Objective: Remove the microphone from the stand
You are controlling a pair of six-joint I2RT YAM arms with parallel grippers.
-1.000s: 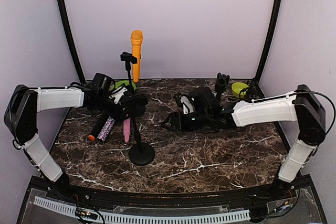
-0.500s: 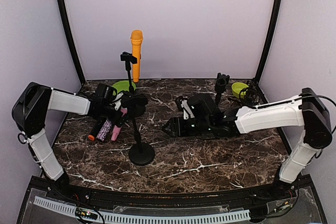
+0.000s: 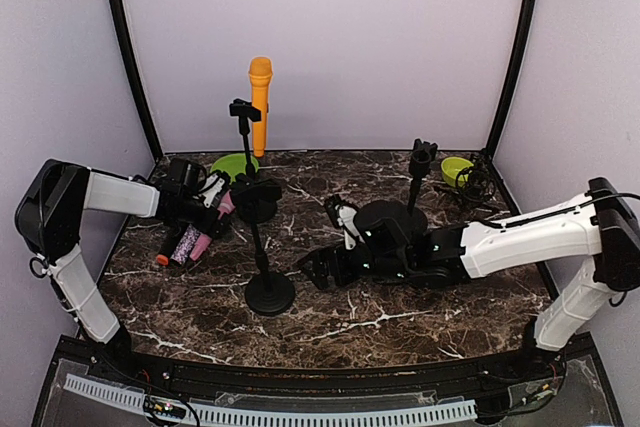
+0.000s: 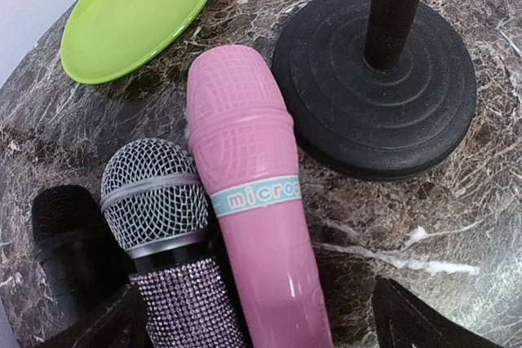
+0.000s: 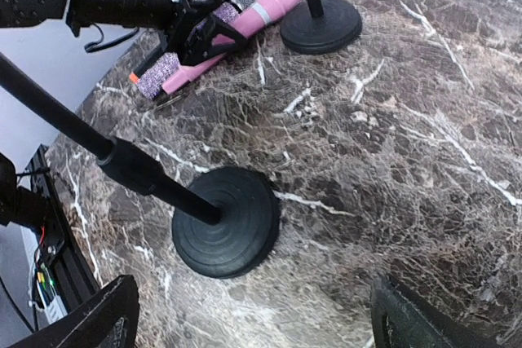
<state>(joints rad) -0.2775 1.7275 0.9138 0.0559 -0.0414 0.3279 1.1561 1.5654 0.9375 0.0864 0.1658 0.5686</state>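
An orange microphone [image 3: 260,95] stands upright in the clip of the back stand [image 3: 243,125]. The front stand [image 3: 269,292] has an empty clip [image 3: 257,191]. A pink microphone [image 4: 245,160] lies flat on the table beside a glittery microphone [image 4: 159,209] and a black one [image 4: 69,238]. My left gripper [image 4: 265,328] is open, its fingers either side of the pink and glittery handles. My right gripper [image 5: 257,323] is open and well above the table, just right of the front stand's round base [image 5: 224,222], with nothing between its fingers.
A green plate [image 4: 139,14] lies behind the microphones at the back left. The back stand's base [image 4: 375,87] sits right next to the pink microphone's head. A third stand [image 3: 420,162] and a green bowl [image 3: 457,169] are at the back right.
The pink microphone has shifted left, away from the front stand, to lie against the glittery one. My right gripper has opened wider and moved forward-left toward the front stand's base.
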